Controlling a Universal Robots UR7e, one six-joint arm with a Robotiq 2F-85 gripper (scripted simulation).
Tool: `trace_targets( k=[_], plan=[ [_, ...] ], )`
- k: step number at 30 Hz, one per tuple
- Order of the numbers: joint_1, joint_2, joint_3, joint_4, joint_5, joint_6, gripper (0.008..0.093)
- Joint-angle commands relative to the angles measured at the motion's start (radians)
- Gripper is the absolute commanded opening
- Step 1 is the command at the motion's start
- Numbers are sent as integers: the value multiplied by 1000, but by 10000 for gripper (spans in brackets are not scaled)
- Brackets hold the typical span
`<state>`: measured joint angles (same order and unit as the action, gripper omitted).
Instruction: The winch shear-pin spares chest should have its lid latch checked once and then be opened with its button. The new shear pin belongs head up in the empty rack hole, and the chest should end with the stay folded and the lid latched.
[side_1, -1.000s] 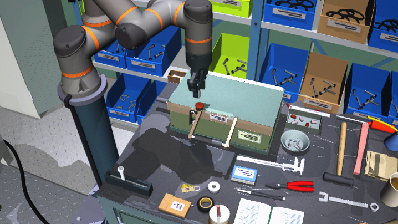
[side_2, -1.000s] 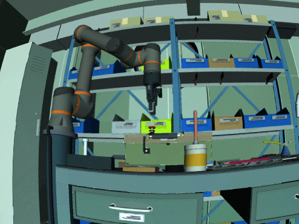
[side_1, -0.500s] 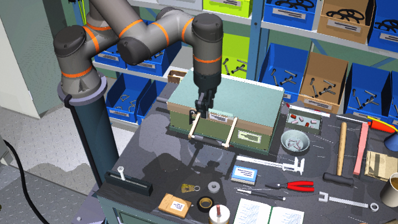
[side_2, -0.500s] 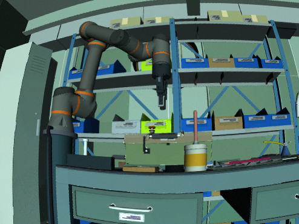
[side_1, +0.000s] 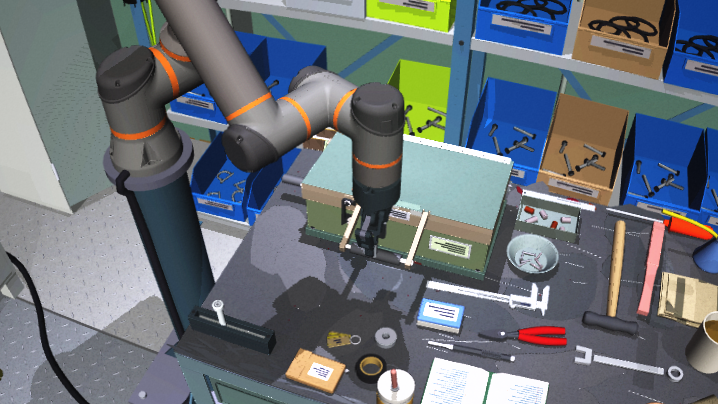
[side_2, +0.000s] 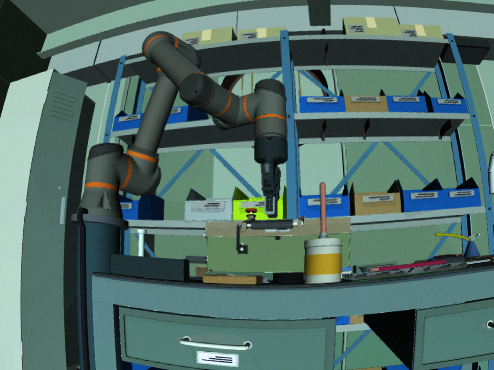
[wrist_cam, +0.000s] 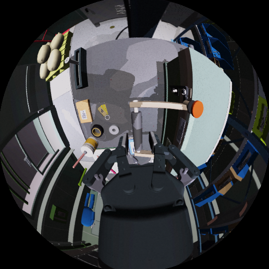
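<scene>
My gripper (side_1: 370, 246) (side_2: 270, 210) (wrist_cam: 138, 148) hangs straight down at the front of the green spares chest (side_1: 401, 211) (side_2: 270, 247), over the dark handle bar (side_1: 386, 255) (wrist_cam: 137, 128) of its lid latch. The bar runs between two pale wooden arms (side_1: 350, 228) (wrist_cam: 160, 105). The pale lid (side_1: 432, 178) is down. A red button (side_2: 250, 211) (wrist_cam: 197, 109) sits on the lid's front edge, left of my fingers. The white shear pin (side_1: 219, 311) stands in a dark holder (side_1: 232, 329) at the bench's near left corner. My fingers straddle the bar and are open, holding nothing.
The chest's front face stands just behind my fingers. A yellow-banded pot (side_2: 323, 259) (side_1: 395, 387), tape roll (side_1: 371, 366), washer (side_1: 385, 337) and cardboard box (side_1: 316, 371) lie near the front edge. A caliper (side_1: 489, 293), pliers (side_1: 527, 335) and hammer (side_1: 613, 281) lie to the right.
</scene>
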<state>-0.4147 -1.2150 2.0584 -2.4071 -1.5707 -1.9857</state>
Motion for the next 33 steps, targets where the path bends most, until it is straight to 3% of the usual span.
trace_targets(
  k=[1, 33],
  plan=[
    [0, 6, 0, -12, 0, 0, 480],
    [-1, 16, 2, -27, 0, 0, 480]
  ],
)
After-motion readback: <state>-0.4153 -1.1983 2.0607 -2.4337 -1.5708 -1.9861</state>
